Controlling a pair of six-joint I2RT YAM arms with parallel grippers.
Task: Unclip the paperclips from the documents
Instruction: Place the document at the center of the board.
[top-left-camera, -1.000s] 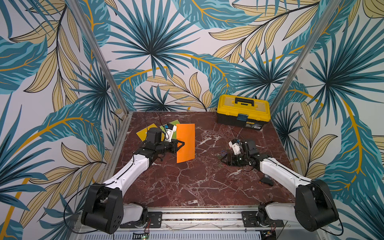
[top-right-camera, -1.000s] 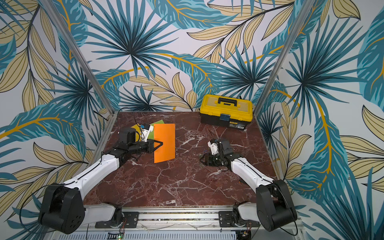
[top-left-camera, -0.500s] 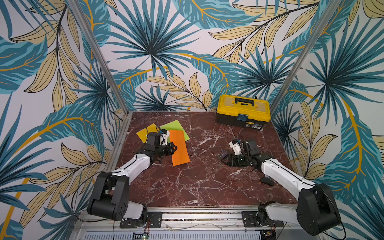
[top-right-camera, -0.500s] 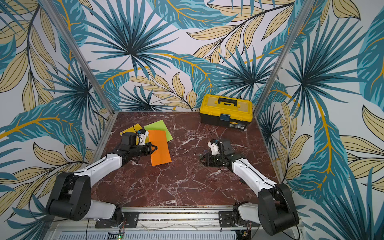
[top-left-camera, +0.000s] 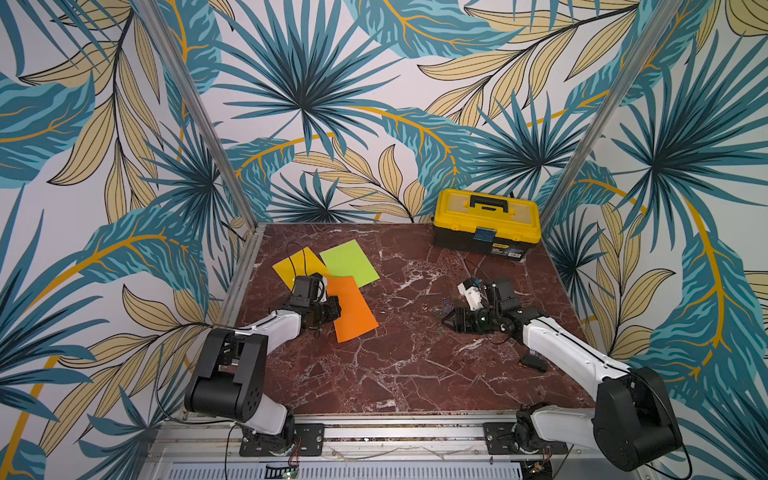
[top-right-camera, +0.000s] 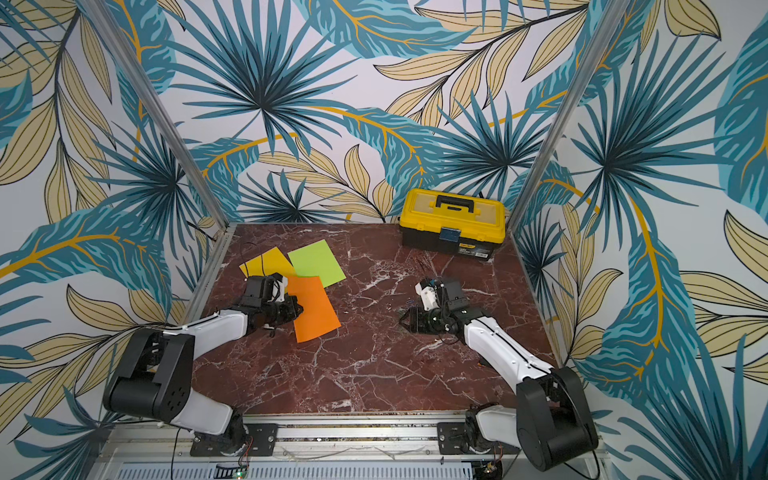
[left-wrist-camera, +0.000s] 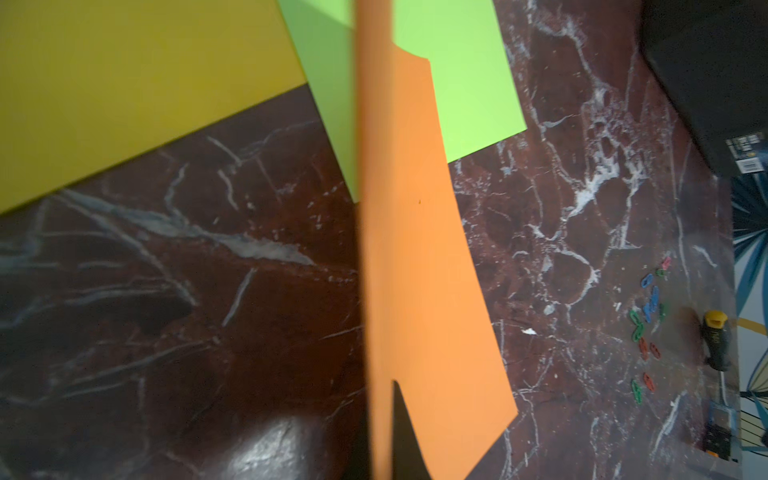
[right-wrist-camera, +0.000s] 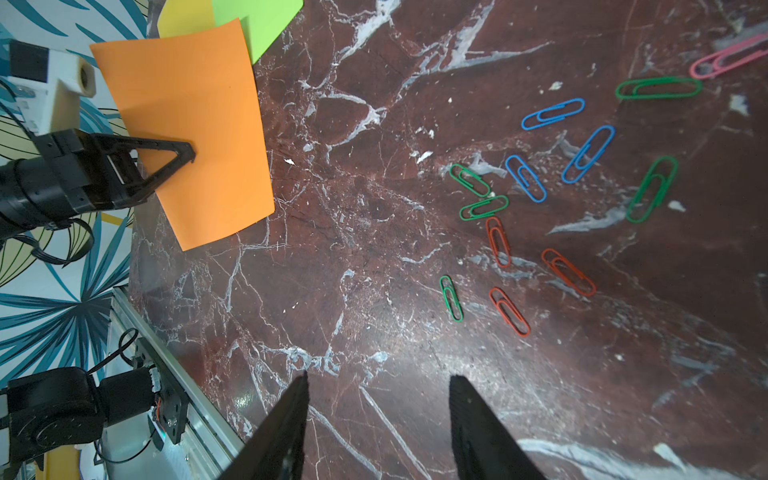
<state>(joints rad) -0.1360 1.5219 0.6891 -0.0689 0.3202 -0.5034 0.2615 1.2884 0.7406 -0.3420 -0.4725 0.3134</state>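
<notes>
Left hand (right-wrist-camera: 190, 154) clamped on orange sheet (top-left-camera: 354, 309), long axis running front-to-back

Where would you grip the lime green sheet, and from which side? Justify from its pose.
Its corner nearest the right gripper, approached low from there. The lime green sheet lies flat; the orange sheet crosses its near edge and the yellow sheet adjoins the opposite side, so that corner looks freest.

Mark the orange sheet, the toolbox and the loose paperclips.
orange sheet (top-left-camera: 353, 309): in a top view, sheet's middle.
toolbox (top-left-camera: 486, 220): in a top view, yellow lid.
paperclips (right-wrist-camera: 525, 179): right wrist view, a blue clip mid-cluster.
</notes>
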